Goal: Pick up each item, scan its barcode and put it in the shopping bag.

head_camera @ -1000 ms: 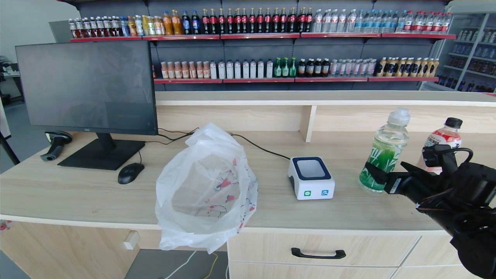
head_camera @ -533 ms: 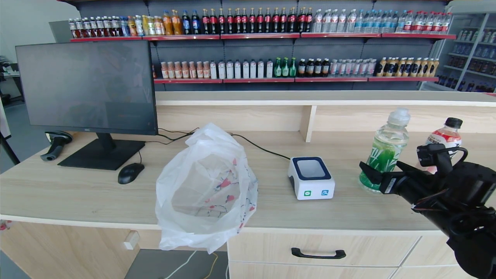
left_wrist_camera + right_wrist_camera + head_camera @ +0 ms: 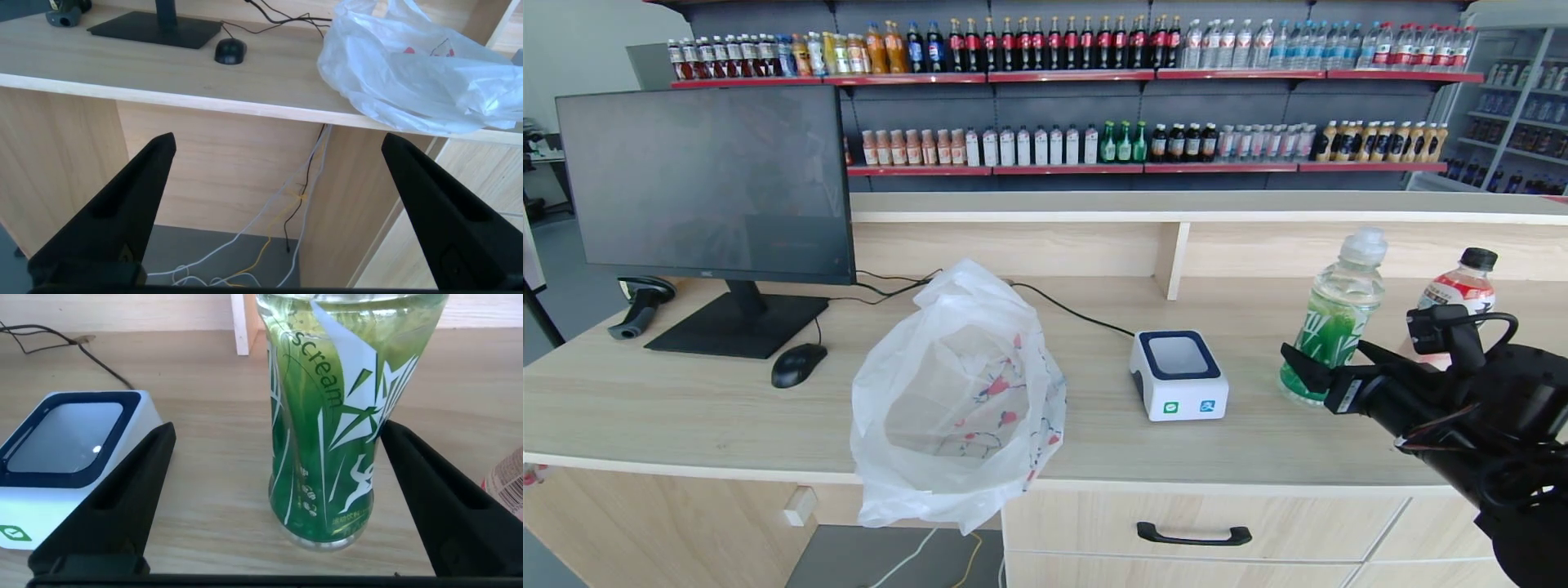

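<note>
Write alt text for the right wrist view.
A clear bottle with a green label stands upright on the wooden counter, with the open right gripper straddling it, one black finger on each side. A white barcode scanner with a dark-rimmed window sits beside it on the counter, and a red-labelled bottle shows at the picture's edge.

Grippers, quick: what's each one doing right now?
Left gripper: open, holding nothing.
Right gripper: open, lined up on the green bottle, not gripping it.
</note>
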